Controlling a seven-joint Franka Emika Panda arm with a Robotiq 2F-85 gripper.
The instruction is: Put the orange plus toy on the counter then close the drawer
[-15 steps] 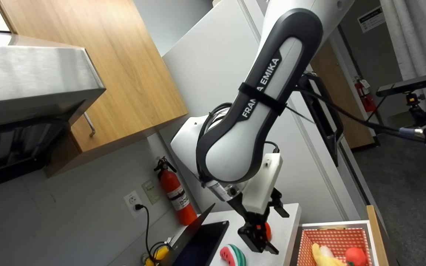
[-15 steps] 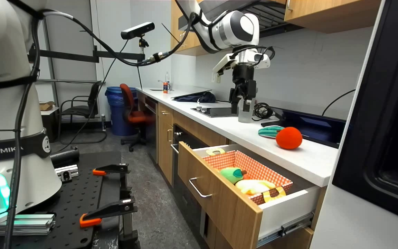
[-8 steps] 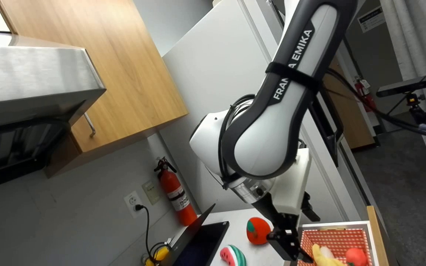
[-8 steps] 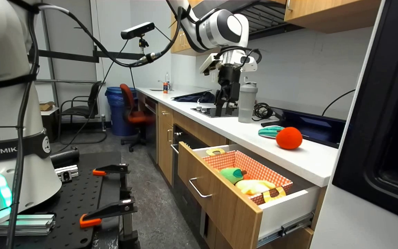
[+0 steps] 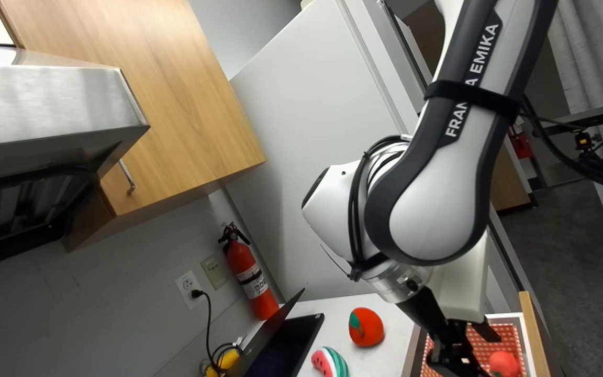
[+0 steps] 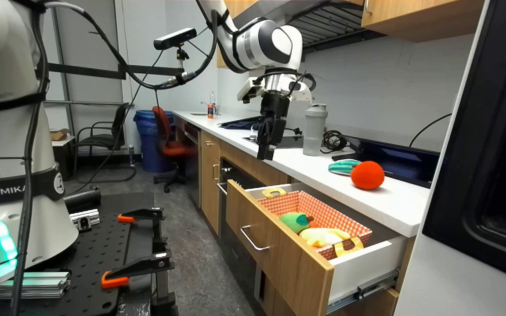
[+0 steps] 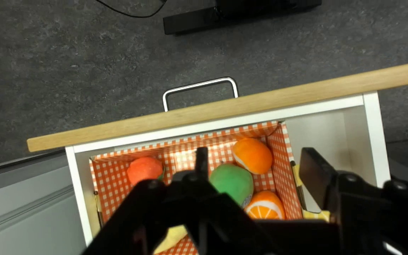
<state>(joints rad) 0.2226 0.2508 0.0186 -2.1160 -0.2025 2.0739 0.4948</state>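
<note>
The rounded red-orange toy [image 5: 367,329] with a green leaf rests on the white counter [image 5: 385,362]; it also shows in an exterior view [image 6: 367,175] near the counter's end. The drawer [image 6: 286,259] is pulled open; its wood rim shows in the wrist view [image 7: 225,109]. My gripper [image 7: 255,157] is open and empty, high above the drawer, pointing down. It also shows in both exterior views [image 5: 466,351] [image 6: 265,151], apart from the toy and the drawer. Two brighter orange toys [image 7: 253,156] [image 7: 266,205] lie inside the drawer's basket.
A red-and-white checked basket [image 7: 285,159] in the drawer holds a green toy [image 7: 231,182], a red toy [image 7: 145,169] and a yellow toy [image 7: 171,238]. On the counter are a watermelon toy [image 5: 331,362], a bottle [image 6: 314,131] and a laptop [image 6: 402,158]. A metal handle [image 7: 200,85] is on the drawer front.
My gripper has moved away from the red-orange toy and the counter to above the open drawer, starting to close. The toy and the drawer have not moved.
</note>
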